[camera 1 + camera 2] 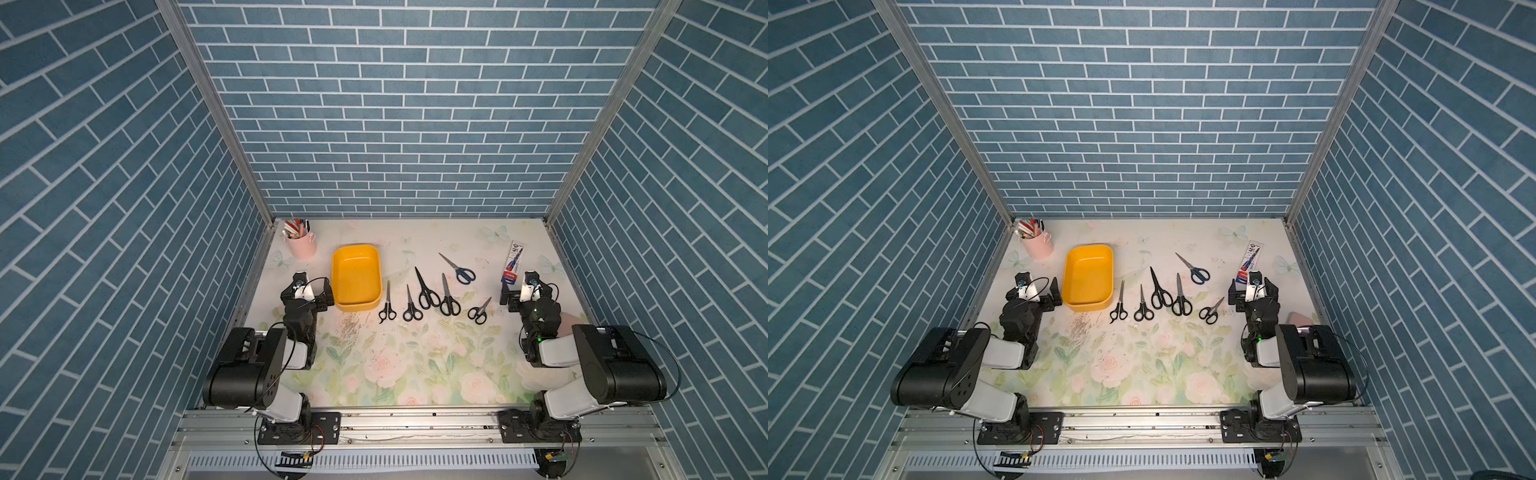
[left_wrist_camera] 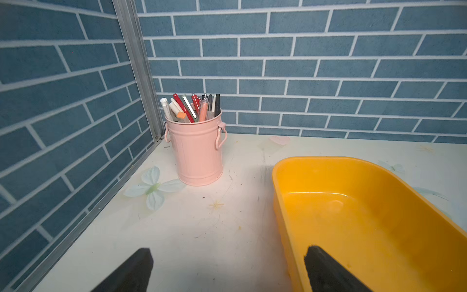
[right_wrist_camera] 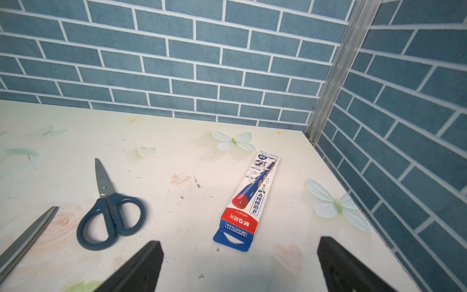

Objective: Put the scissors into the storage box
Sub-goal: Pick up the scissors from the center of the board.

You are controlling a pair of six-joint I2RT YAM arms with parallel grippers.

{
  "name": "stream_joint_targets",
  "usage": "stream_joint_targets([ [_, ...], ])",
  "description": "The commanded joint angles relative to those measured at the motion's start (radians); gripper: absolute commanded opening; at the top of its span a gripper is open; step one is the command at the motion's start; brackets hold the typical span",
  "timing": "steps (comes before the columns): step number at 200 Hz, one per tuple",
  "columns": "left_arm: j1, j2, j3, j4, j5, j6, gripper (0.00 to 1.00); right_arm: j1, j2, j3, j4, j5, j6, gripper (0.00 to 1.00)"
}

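Scissors, six pairs, lay flat on bench just right of yellow storage box. Left claw spread wide beside box. Right claw spread wide near pencil packet, gripping nothing.

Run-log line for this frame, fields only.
stage: not started | left gripper: open, empty, beside storage box | right gripper: open, empty | scissors: six on table, none boxed

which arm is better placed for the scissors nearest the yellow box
Likely left: the open left pincer sits beside the storage box, with the nearest black scissors just past it; the right pincer is across the table.
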Motion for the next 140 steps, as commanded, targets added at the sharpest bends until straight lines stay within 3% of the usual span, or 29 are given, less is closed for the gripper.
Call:
stream_joint_targets([
  [1, 0.005, -0.002, 0.015, -0.001, 0.007, 0.010, 1.00, -0.003, 0.009, 0.006, 0.006, -0.006, 0.031, 1.00],
  [97, 0.006, -0.010, 0.023, -0.015, 0.004, 0.006, 1.00, -0.003, 0.000, 0.007, 0.005, -0.001, 0.034, 0.99],
  [107, -0.007, -0.087, 0.102, -0.221, -0.046, 0.000, 1.00, 0.012, -0.084, 0.053, -0.139, 0.036, 0.029, 0.92],
  [125, -0.053, -0.242, 0.407, -0.817, -0.142, -0.124, 0.94, 0.071, -0.254, 0.287, -0.710, 0.077, 0.144, 0.84],
  [140, -0.202, -0.323, 0.528, -1.042, -0.205, -0.193, 0.94, 0.214, -0.319, 0.381, -0.960, 0.084, 0.191, 0.87],
])
